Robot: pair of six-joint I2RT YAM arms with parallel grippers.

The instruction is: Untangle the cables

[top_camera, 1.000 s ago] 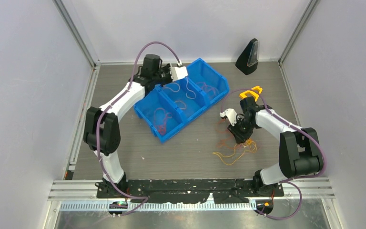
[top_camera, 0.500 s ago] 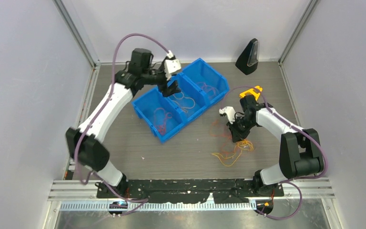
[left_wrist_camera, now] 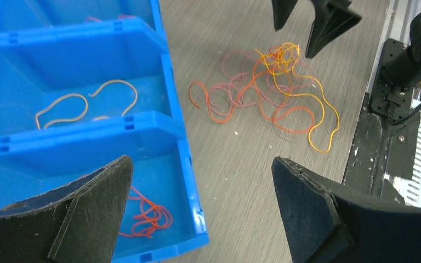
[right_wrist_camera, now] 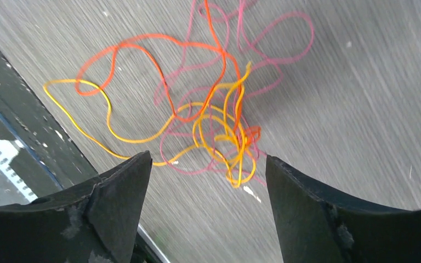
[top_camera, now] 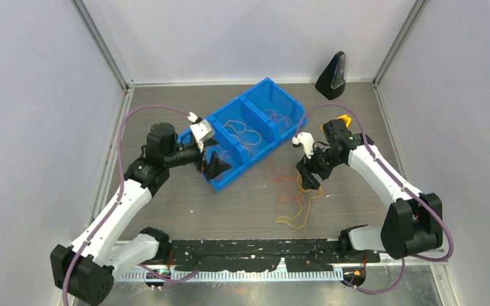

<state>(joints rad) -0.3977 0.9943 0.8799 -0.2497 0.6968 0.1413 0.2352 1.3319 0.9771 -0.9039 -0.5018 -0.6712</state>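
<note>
Grey tabletop: tangled cables lie directly below the spread, empty right gripper; left gripper, also spread, hovers over the blue bin; next, probably, pinch one strand.

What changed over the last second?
The left gripper pulled back from the far end of the blue plastic bin to its near end. The right gripper shifted slightly left over the tangle of thin orange, yellow and pink cables. Both have opened; bin unmoved.
</note>
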